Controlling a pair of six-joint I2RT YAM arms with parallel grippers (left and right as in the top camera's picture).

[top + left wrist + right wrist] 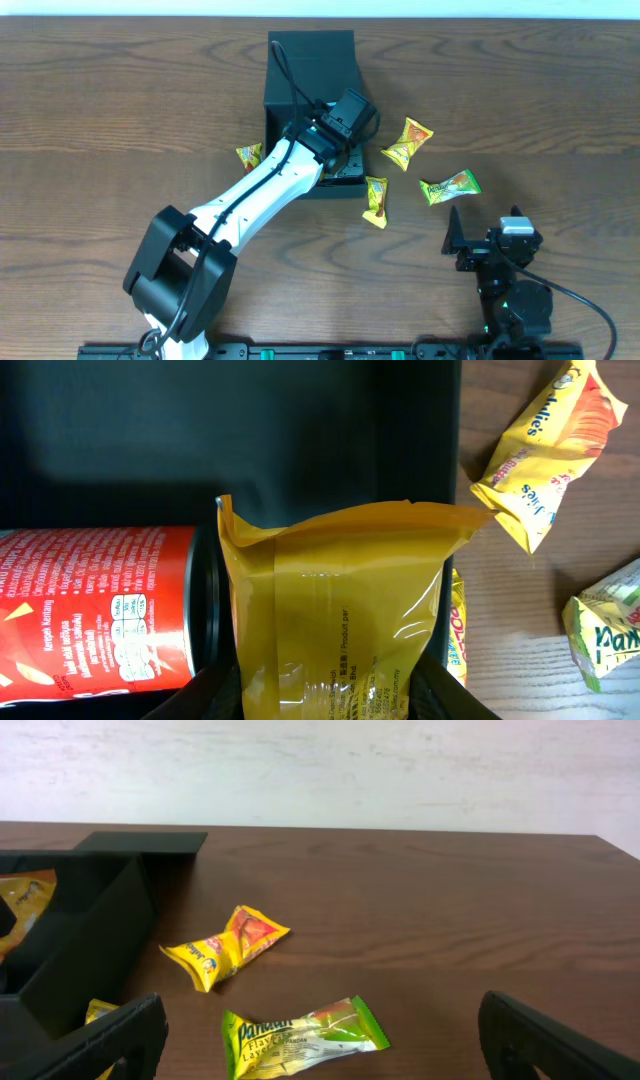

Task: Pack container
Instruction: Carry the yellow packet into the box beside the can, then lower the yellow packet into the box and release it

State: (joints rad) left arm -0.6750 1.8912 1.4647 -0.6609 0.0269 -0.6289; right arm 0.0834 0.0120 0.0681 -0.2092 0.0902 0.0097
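On the brown table (120, 100), a small yellow packet (248, 156) lies just beside the left wall of the container (320, 75). The white left arm (265, 185) comes up from the near left corner and reaches over this box.

The container is a dark, almost black square box. It sits in the middle of the table, towards the far side. Its lid (312, 45) is open and lies flat on the table behind it. Inside the box, on the left in the wrist view, a red can (90, 610) lies on its side.

The left gripper (320, 700) is over the box with its fingers (200, 695) squeezed on a yellow bag (340, 610). The bag sits right next to the end of the can. It may be touching the floor of the box, but that is hard to see.

To the right of the box there are three more snacks on the table. A yellow packet (375, 200) lies near the front right corner of the box. An orange and yellow packet (406, 143) is a bit further back. A green packet (449, 186) lies furthest right.

The right gripper (322, 1055) is at the near right, away from the box. Its fingers are spread wide, and nothing is in them
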